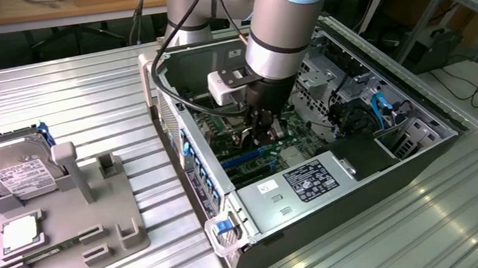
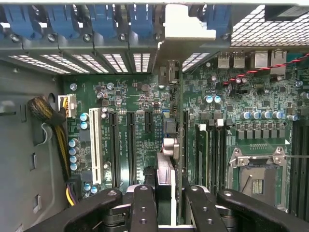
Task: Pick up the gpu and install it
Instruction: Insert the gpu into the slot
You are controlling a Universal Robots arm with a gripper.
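Gpu [image 2: 170,159] is held edge-on in the closed hand [image 2: 164,198] inside the open computer case [image 1: 411,152], standing upright over the green motherboard [image 2: 145,111], apparently above a long dark slot. It is judged light, stiff and fragile, best gripped by its thin flat card edges, with its silvery bracket toward the slotted metal rear wall.

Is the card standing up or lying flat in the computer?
Standing up. In the wrist view the card shows edge-on, held between the hand's fingers, pointing down at the green board. Whether it is fully in cannot be told.
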